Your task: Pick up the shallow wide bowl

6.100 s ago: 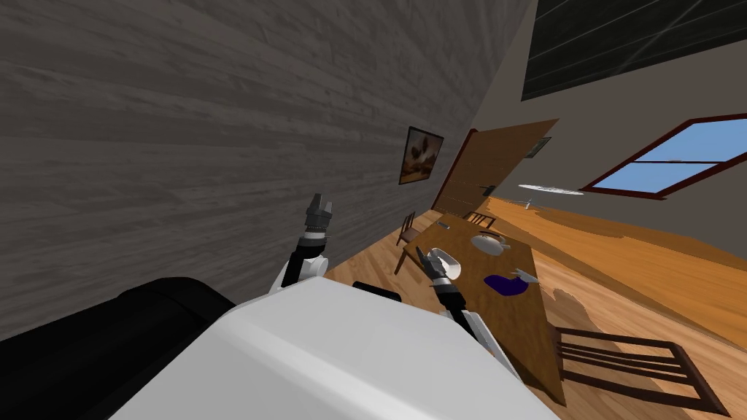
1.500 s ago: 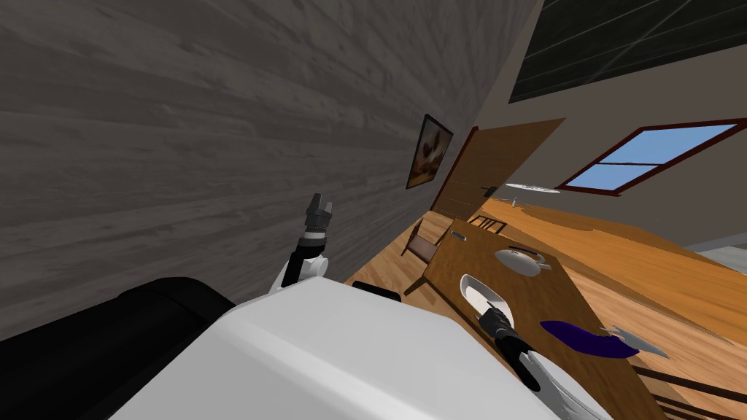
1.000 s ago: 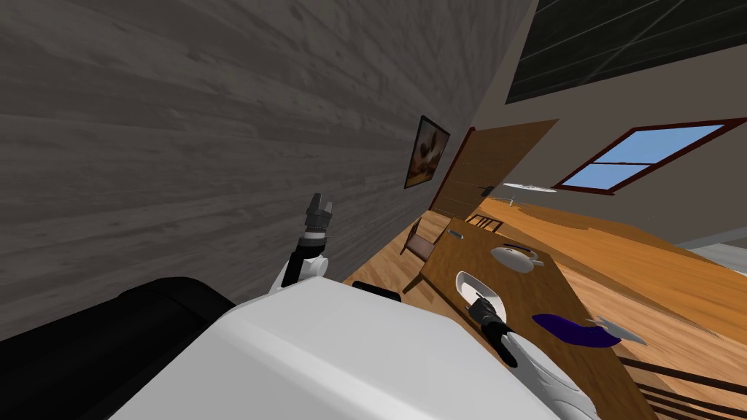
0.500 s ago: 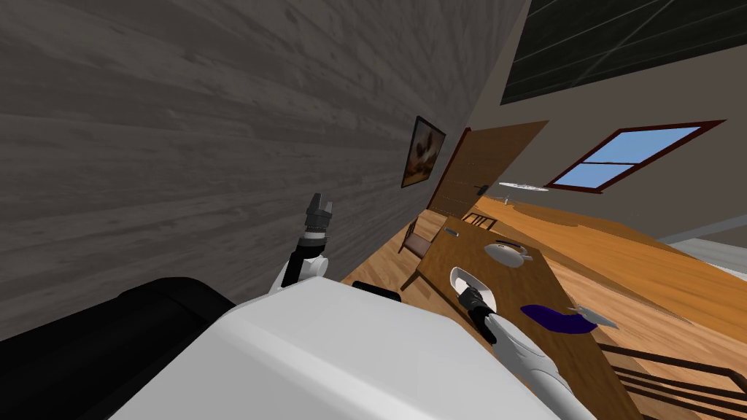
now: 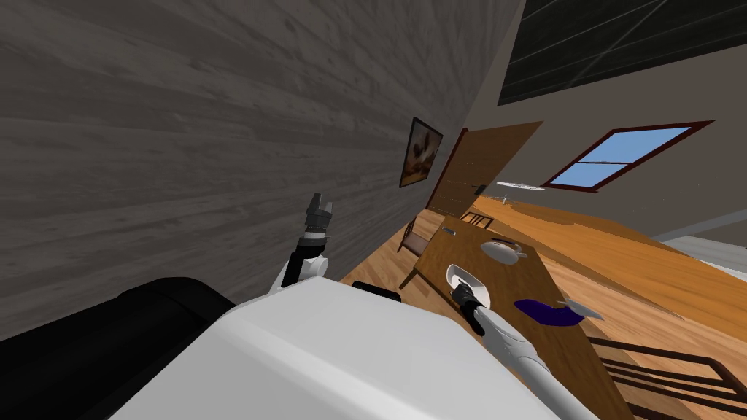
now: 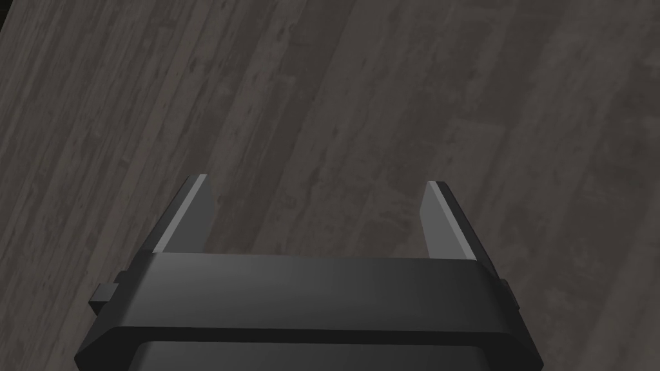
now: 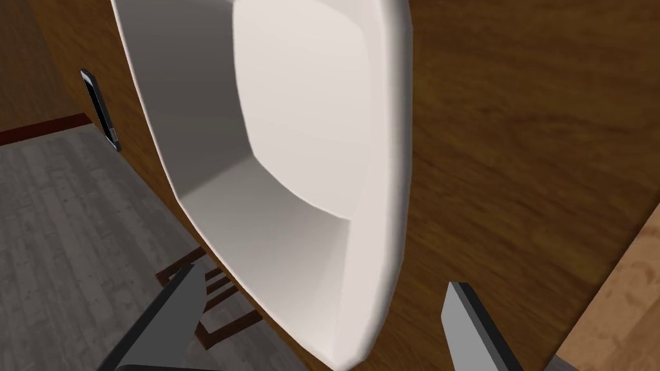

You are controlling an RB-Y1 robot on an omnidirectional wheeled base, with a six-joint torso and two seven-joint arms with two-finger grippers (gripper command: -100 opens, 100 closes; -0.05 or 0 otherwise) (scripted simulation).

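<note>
The shallow wide bowl (image 5: 462,279) is white and rounded-square, and it rests on the brown wooden table (image 5: 503,292) near the edge that faces the wall. My right gripper (image 5: 459,292) is at the bowl's near end. In the right wrist view the bowl (image 7: 290,161) looms close, and its near rim lies between the fingers of the open right gripper (image 7: 323,278); neither finger touches it. My left gripper (image 5: 319,208) is raised beside the grey plank wall, and the left gripper (image 6: 317,181) is open and empty.
Further along the table are a second white dish with a handle (image 5: 501,250), a purple object (image 5: 543,312) and a slim dark object (image 5: 448,230). Wooden chairs stand at the wall side (image 5: 413,244) and at the near right (image 5: 656,364). A brown door is beyond.
My head camera has swung, so the table has slid left and shrunk in the picture. The right gripper stays open at the bowl's near end. The left arm has not moved.
</note>
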